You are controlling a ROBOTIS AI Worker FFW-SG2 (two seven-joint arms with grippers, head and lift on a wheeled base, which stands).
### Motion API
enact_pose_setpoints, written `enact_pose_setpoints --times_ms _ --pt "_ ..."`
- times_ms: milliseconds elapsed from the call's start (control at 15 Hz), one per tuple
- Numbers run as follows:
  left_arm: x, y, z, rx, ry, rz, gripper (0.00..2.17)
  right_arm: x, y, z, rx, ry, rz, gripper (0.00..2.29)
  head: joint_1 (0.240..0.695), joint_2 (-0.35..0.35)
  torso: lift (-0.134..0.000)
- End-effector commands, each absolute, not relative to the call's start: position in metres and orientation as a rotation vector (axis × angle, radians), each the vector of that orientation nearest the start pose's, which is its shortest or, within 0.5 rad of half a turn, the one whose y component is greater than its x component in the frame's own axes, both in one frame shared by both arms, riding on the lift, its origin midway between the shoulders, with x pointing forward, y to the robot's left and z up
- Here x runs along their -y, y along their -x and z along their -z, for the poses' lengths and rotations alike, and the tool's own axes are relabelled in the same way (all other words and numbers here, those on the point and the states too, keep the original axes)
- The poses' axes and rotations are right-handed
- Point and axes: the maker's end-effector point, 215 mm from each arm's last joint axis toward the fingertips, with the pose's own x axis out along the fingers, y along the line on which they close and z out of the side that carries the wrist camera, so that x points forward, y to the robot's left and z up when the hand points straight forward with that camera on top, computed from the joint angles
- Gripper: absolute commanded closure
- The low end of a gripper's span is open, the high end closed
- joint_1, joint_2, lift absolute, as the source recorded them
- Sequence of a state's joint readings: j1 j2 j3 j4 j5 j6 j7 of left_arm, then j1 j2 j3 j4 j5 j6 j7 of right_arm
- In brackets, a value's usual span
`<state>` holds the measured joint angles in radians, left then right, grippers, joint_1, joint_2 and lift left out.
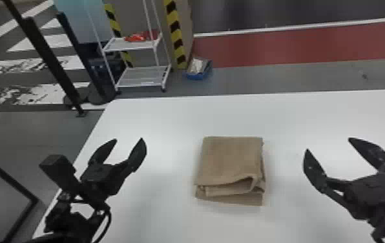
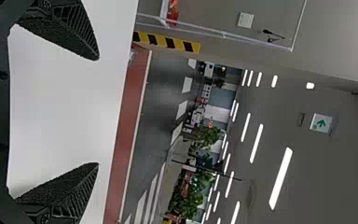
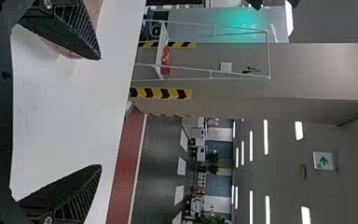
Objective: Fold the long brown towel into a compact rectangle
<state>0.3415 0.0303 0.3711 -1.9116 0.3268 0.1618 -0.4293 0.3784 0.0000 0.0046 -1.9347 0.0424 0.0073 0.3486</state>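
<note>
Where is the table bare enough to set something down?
The table is bare between the towel and the far edge, and on both sides, toward the left gripper and right gripper. It is crowded where the towel lies and around the grippers, near left and near right.

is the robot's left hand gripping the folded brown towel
No, the left hand is open over the white table, well to the left of the towel.

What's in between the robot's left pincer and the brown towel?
Just white table lies between the left pincer and the folded towel, in the head view.
</note>
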Motion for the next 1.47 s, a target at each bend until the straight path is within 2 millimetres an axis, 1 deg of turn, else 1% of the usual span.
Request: enact_pose_setpoints --times_ms 0,67,200,333,467,667,800,1067,1267,1400 --pt "-0.336 -0.462 0.363 -0.087 0.201 0.081 0.07 0.151 -0.455 0.351 -0.014 0.015 -0.355 0.06 0.695 0.228 -0.123" --pt "-0.336 -0.460 0.366 -0.094 0.204 0.049 0.07 0.150 -0.454 0.350 -0.011 0.015 -0.355 0.06 0.695 0.225 -0.123" --pt "-0.331 -0.458 0.365 -0.100 0.163 -0.010 0.07 0.152 -0.455 0.346 0.004 0.017 -0.341 0.07 0.695 0.230 -0.123" --pt "-0.325 -0.457 0.365 -0.099 0.147 -0.012 0.08 0.153 -0.454 0.348 0.000 0.015 -0.335 0.07 0.695 0.225 -0.123" --pt "-0.323 -0.453 0.365 -0.091 0.134 -0.024 0.08 0.154 -0.454 0.350 -0.005 0.014 -0.325 0.07 0.695 0.214 -0.123" --pt "-0.322 -0.450 0.368 -0.099 0.107 -0.078 0.08 0.150 -0.453 0.350 -0.004 0.010 -0.332 0.07 0.695 0.209 -0.123" --pt "-0.318 -0.448 0.371 -0.106 0.097 -0.084 0.08 0.149 -0.451 0.352 -0.010 0.009 -0.333 0.07 0.695 0.216 -0.123" --pt "-0.317 -0.445 0.372 -0.109 0.097 -0.091 0.08 0.148 -0.451 0.353 -0.011 0.008 -0.336 0.07 0.695 0.209 -0.123" --pt "-0.308 -0.443 0.375 -0.120 0.090 -0.103 0.08 0.146 -0.450 0.353 -0.013 0.006 -0.339 0.08 0.695 0.210 -0.123" --pt "-0.310 -0.443 0.379 -0.133 0.075 -0.112 0.08 0.146 -0.448 0.354 -0.016 0.006 -0.338 0.08 0.695 0.208 -0.123"
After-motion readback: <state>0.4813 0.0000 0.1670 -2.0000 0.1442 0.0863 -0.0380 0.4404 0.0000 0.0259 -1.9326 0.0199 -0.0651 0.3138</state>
